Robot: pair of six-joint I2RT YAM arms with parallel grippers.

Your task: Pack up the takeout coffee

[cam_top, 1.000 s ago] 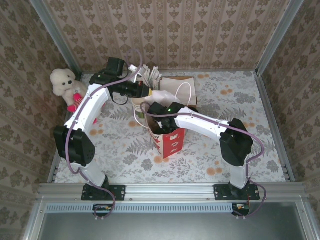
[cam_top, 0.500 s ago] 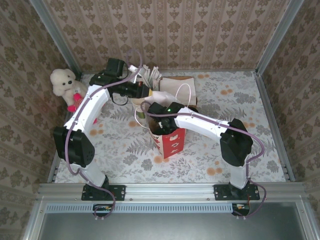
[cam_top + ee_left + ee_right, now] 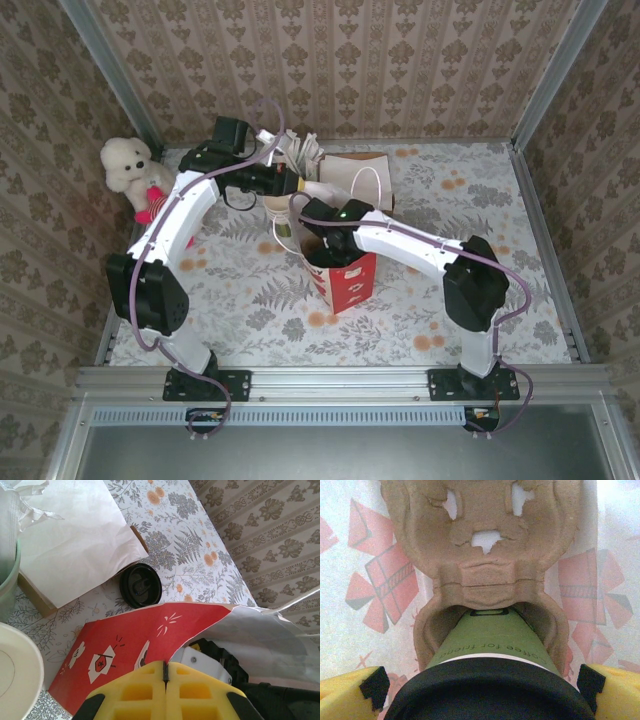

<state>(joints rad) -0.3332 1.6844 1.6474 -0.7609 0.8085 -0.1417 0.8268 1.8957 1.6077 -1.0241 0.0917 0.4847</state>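
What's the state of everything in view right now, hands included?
takeout coffee: lid on, seated in a carrier socket
pulp carrier: inside the red bag, one socket filled
red bag: standing, mouth open
loose black lid: lying flat on the table, on no cup
cream-lined cup: open top, no lid
left hand: shut
right hand: open, fingers either side of the coffee

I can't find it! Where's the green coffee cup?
In the right wrist view, bottom centre: the coffee cup sits in the brown cup carrier, between the fingers of the right gripper.
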